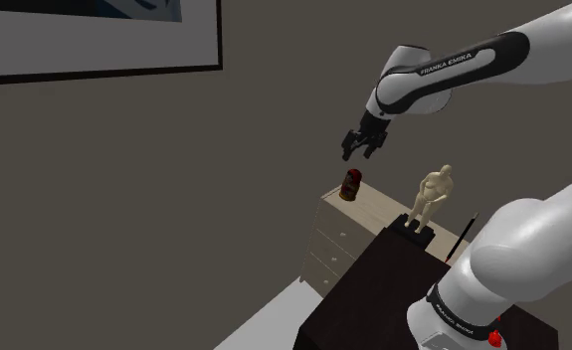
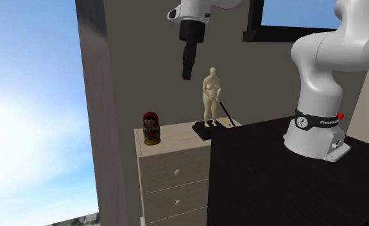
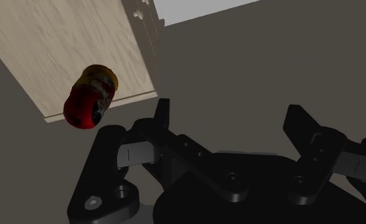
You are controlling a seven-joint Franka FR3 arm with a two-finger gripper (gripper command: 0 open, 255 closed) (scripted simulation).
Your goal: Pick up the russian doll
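The russian doll (image 1: 351, 185) is red with a yellow base and a painted face; it stands upright on a pale wooden dresser top (image 1: 378, 204) near its far corner. In the second exterior view the doll (image 2: 151, 128) sits at the dresser's left end. My black gripper (image 1: 361, 148) hangs open in the air above and slightly right of the doll, not touching it. From the wrist view the doll (image 3: 90, 95) lies beyond the fingers and off to the side of one finger (image 3: 161, 118), with nothing between them.
A beige human figurine (image 1: 432, 197) on a black base stands on the dresser beside a dark table (image 1: 393, 288). A thin black rod (image 2: 226, 114) leans near it. The dresser (image 2: 176, 173) has drawers. A framed picture (image 1: 95, 35) hangs on the wall.
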